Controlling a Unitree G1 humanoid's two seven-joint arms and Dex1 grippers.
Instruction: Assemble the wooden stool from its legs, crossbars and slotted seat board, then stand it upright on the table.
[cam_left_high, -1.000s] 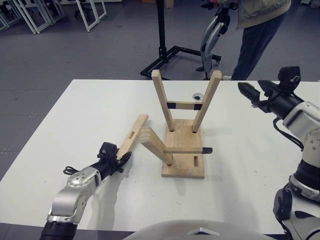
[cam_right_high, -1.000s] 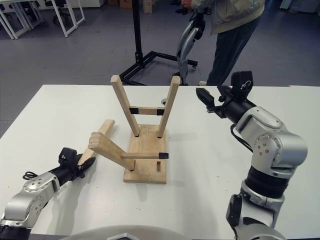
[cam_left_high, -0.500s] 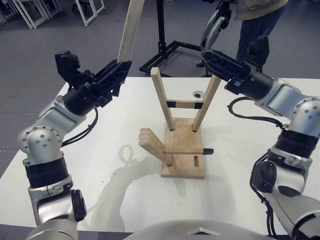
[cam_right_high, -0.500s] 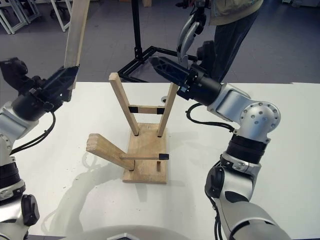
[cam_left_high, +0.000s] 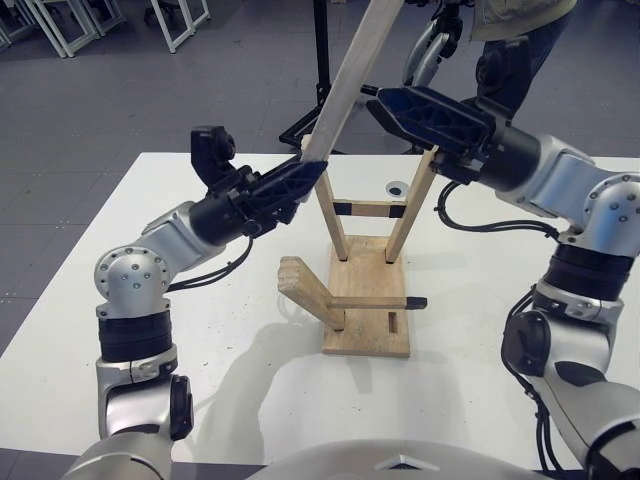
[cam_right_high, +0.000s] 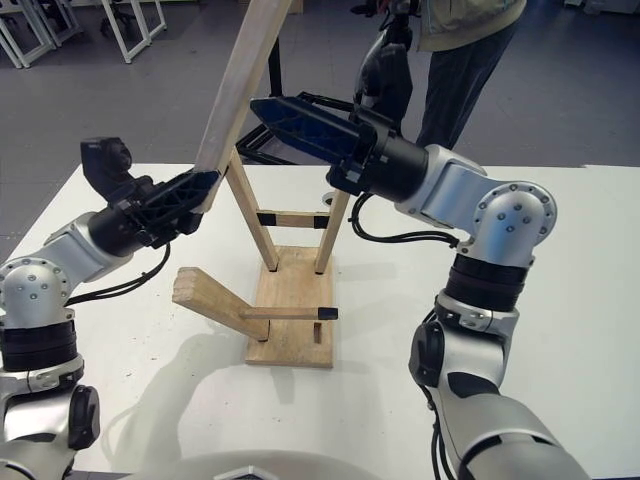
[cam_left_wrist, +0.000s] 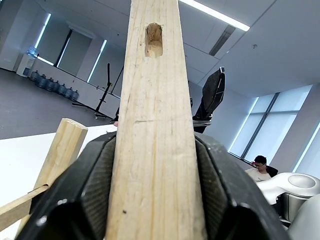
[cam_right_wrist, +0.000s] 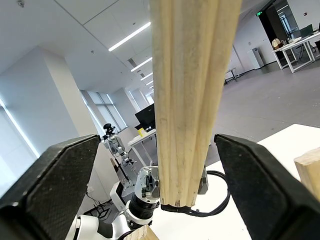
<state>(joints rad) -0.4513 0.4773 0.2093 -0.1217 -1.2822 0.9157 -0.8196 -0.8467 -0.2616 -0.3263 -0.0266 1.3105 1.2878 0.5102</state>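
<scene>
Left gripper (cam_left_high: 305, 178) clamped on the lower end of a leg (cam_left_high: 345, 80), held above the table (cam_left_high: 480, 300). Leg tilts up past right gripper (cam_left_high: 385, 102).
Below: seat board (cam_left_high: 368, 338) lies flat. Two upright legs (cam_left_high: 330, 210) joined by crossbar (cam_left_high: 370, 210); the near one's top is just beside the clamp. Third leg (cam_left_high: 305, 288) leans.
Left wrist: pads (cam_left_wrist: 97, 190) tight on both leg sides.
Right wrist: fingers (cam_right_wrist: 65, 185) spread wide, leg between them, touching neither.

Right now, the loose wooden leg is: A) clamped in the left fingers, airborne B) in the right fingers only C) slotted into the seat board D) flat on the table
A: the fingers of the left gripper clamp the long pale wooden leg, held clear of the white table.
</scene>
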